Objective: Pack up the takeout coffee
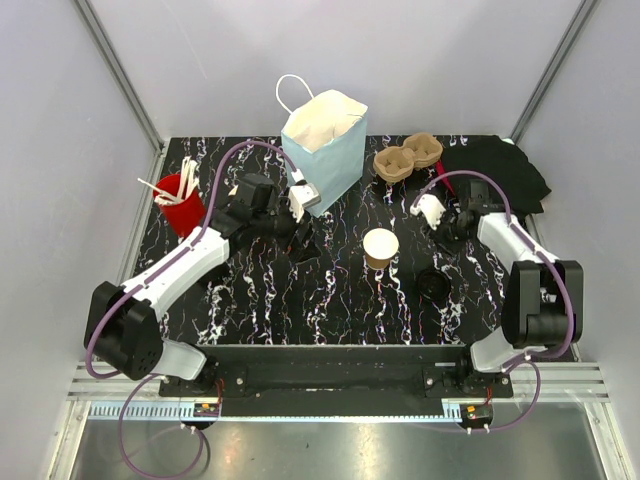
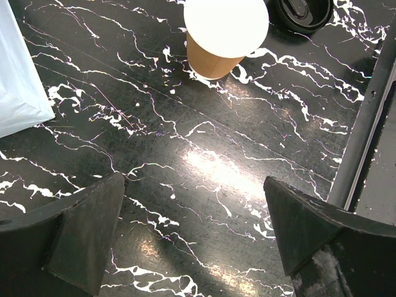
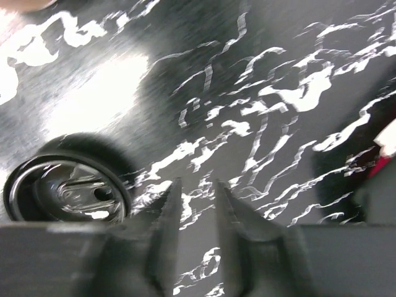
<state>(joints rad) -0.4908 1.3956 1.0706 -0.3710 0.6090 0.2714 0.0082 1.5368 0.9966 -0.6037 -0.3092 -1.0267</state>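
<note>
Top view: the cup [image 1: 380, 248] stands uncovered right of centre, with its black lid [image 1: 432, 282] on the table lower right of it. Only the right wrist view shows the right gripper [image 3: 198, 213] narrowed to a slit and empty; the left gripper [image 2: 195, 238] gapes wide, empty

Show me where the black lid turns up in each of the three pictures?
Top external: the lid lies right of centre on the table, to the right of the cup and nearer the arms' bases.
Left wrist: the lid is at the top right, cut off by the edge, right of the cup.
Right wrist: the lid is at the lower left, blurred, left of the right end effector.
Shared landmark: the black, white-veined table.
</note>
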